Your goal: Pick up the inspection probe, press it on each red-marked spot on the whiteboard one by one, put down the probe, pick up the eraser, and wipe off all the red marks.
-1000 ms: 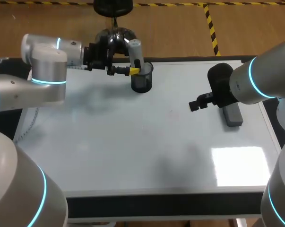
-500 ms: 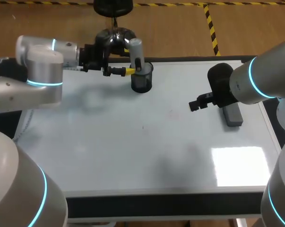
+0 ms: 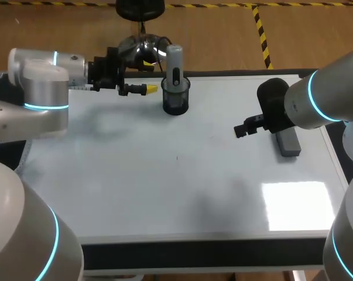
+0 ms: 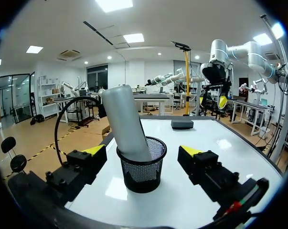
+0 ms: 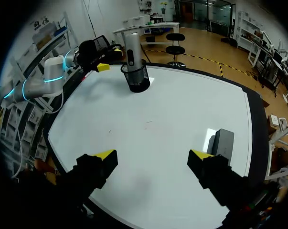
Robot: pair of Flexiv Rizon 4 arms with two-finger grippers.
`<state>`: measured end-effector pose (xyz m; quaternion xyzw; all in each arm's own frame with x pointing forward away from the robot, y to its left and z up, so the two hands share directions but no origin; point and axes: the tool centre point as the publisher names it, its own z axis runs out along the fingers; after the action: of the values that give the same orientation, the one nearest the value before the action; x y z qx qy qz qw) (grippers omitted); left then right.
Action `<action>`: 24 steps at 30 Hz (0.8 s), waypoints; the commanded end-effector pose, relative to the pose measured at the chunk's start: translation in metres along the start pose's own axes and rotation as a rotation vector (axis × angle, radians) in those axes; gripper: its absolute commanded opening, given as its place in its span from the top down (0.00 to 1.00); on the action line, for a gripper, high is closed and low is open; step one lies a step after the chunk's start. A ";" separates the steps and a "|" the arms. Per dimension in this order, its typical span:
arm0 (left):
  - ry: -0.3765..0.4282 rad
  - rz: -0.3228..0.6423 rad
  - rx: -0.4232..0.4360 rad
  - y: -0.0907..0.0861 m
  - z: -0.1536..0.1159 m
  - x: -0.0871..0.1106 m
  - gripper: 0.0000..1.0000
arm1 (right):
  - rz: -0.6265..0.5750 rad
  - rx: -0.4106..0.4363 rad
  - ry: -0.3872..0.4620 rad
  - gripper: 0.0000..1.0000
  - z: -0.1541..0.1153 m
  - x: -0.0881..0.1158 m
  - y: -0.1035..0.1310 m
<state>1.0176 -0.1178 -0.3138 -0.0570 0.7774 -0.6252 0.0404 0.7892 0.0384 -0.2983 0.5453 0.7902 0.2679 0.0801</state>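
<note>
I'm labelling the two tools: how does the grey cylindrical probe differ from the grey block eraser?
The grey cylindrical probe stands in the black mesh cup; the grey block eraser lies flat on the whiteboard. The probe is round and tall, the eraser flat and rectangular. Both are grey, and neither is held.

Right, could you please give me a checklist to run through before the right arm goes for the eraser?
1. Probe standing in the mesh cup: ok.
2. Left end effector open, clear of the probe: ok.
3. Right end effector open: ok.
4. Eraser lying flat on the whiteboard, unobstructed: ok.
5. Right end effector lined up over the eraser: not ok, it lies off to one side.
6. Red marks locatable: cannot tell, only faint specks show.
</note>
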 end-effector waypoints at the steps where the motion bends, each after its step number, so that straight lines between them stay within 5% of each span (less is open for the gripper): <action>1: -0.016 0.000 -0.001 -0.002 -0.007 0.010 0.00 | -0.001 0.000 0.001 0.00 0.000 0.000 0.000; 24: -0.113 -0.043 0.036 -0.001 -0.057 0.034 0.00 | -0.001 0.000 0.001 0.00 0.000 0.000 0.000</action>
<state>0.9792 -0.0663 -0.3014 -0.1030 0.7617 -0.6364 0.0644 0.7892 0.0385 -0.2983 0.5453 0.7902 0.2680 0.0800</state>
